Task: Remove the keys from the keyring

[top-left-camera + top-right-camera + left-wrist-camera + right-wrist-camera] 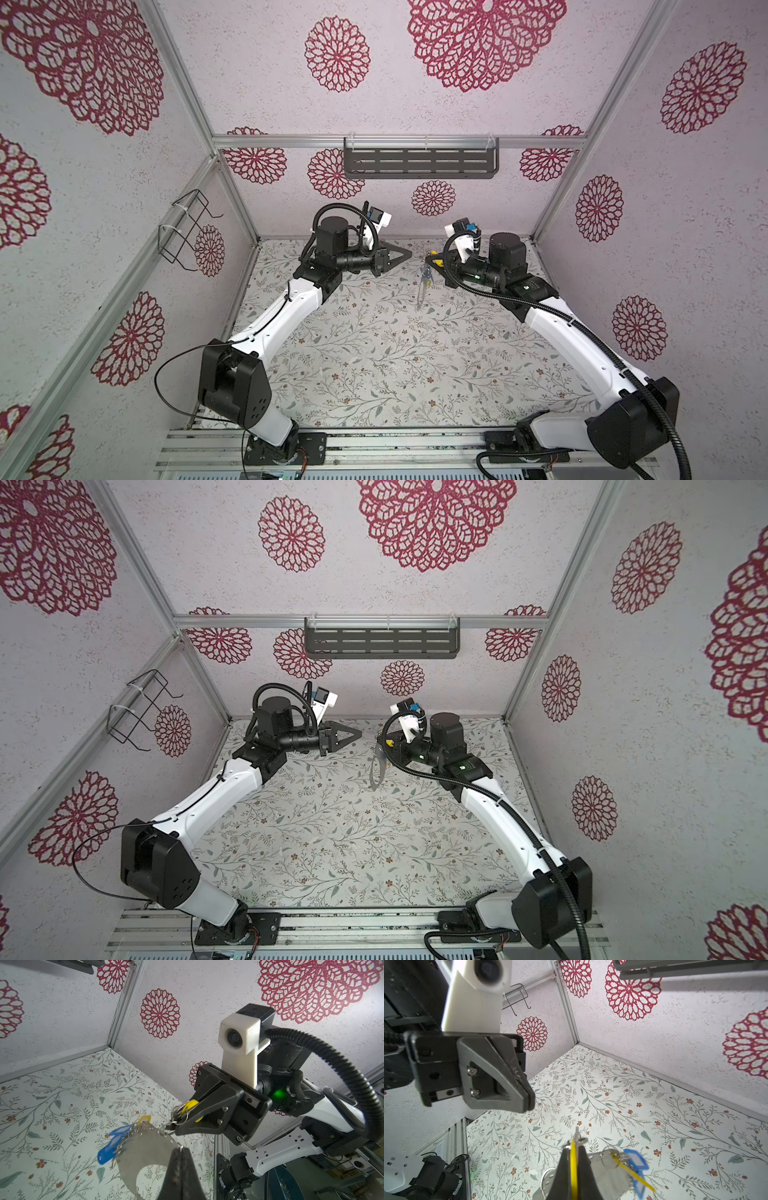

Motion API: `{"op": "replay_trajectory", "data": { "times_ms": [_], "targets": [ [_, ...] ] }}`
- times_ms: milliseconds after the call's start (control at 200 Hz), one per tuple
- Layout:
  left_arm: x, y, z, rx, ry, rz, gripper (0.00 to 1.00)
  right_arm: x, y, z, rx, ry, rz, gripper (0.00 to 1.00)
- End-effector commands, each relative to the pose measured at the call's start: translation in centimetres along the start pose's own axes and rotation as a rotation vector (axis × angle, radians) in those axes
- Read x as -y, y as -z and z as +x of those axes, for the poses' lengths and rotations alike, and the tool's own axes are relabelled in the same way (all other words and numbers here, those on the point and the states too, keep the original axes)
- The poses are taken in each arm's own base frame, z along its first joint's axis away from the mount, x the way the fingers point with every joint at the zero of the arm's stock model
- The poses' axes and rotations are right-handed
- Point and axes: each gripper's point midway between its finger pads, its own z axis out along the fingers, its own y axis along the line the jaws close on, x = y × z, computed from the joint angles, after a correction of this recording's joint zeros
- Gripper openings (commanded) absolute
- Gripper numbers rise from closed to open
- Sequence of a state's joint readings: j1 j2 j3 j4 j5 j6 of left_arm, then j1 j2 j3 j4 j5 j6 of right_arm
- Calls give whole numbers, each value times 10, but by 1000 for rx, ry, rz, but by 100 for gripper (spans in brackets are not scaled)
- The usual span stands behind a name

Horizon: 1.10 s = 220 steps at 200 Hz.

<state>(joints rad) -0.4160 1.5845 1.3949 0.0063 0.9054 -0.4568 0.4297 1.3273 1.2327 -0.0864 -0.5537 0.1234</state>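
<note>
Grip status: right fingers (209,1124) are clamped flat on one yellow key (190,1105). The keyring (149,1147) hangs below them by that key's small wire loop (177,1112) and appears clear of the table (374,353). Blue keys (113,1142) and a second yellow key (144,1119) dangle from the plate's rim on the side away from the right fingers. Left fingers (500,1084) are fully closed, hold nothing, and stand opposite the right fingers, apart from the plate.

Step in hand, as judged: freeing the clamped key.

Recommendation: the left fingers should open and take the plate by its bare rim close to the loop. They should hold it steady while the right fingers work the loop out through its hole.

Risk: the plate hangs free and may swing, so a slow approach is advised.
</note>
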Motion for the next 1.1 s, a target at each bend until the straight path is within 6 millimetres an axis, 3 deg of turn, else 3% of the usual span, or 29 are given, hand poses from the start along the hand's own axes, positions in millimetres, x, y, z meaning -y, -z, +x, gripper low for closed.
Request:
{"op": "replay_trajectory", "data": {
  "times_ms": [0,50,170,335,560,751,876,1096],
  "targets": [
    [2,2,-1,-7,-36,-32,0,-13,14,-27,82,58,-19,0],
    [-1,1,1,-7,-55,-43,0,-13,15,-27,80,62,-20,0],
    [-12,1,5,-14,-91,-79,30,-15,16,-28,78,74,-25,0],
    [-23,2,2,-36,-135,-80,41,-21,17,-31,75,88,-54,0],
    [-34,-9,2,-61,-118,-34,40,-29,16,-38,84,106,-106,0],
    [-25,-28,16,-88,-99,37,37,-35,18,-49,131,137,-132,0],
    [-13,-29,10,-56,-86,96,34,-33,17,-52,135,133,-138,0],
    [6,-23,-1,6,-98,157,38,-29,15,-52,135,115,-135,0]
  ]
}}
